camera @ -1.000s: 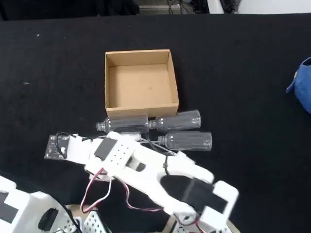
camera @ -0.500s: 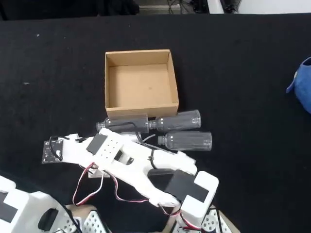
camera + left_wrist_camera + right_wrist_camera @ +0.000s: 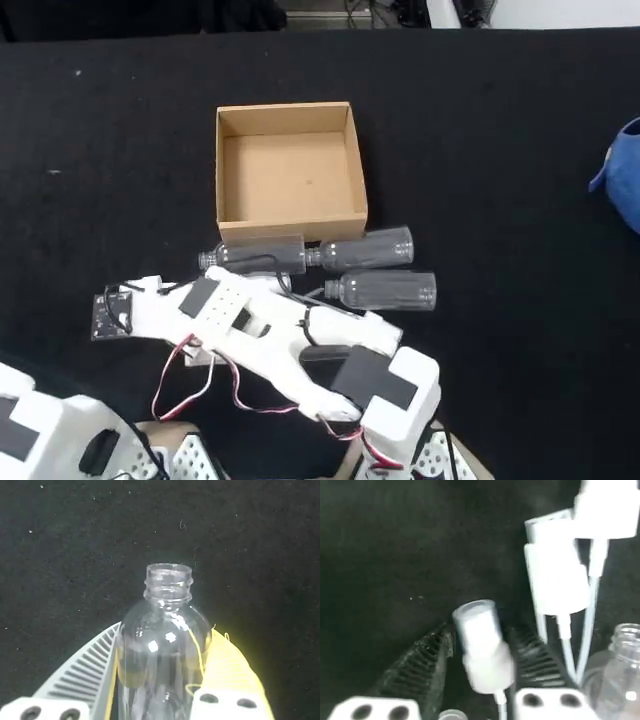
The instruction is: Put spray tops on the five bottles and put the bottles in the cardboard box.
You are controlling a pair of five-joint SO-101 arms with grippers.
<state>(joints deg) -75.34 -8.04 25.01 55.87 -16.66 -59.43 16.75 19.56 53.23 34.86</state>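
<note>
In the left wrist view my left gripper [image 3: 166, 630] is shut on a clear, uncapped bottle [image 3: 165, 645], its open neck pointing away over the black table. In the right wrist view my right gripper [image 3: 481, 630] is closing on a white spray top [image 3: 482, 650] between its black fingers. Two more spray tops [image 3: 555, 580] with long tubes lie just beyond it, and a bottle neck [image 3: 625, 640] is beside them. In the high view the right arm [image 3: 250, 320] stretches leftward in front of three clear bottles [image 3: 262, 254] [image 3: 365, 248] [image 3: 385, 291] lying by the cardboard box [image 3: 290, 215].
The open box holds nothing and sits mid-table. The three bottles lie on their sides against its near wall. The left arm's base [image 3: 40, 440] is at the near left corner. A blue object [image 3: 622, 180] pokes in at the right edge.
In the high view the right arm has lowered its gripper a little. The bottles and box have not moved.
</note>
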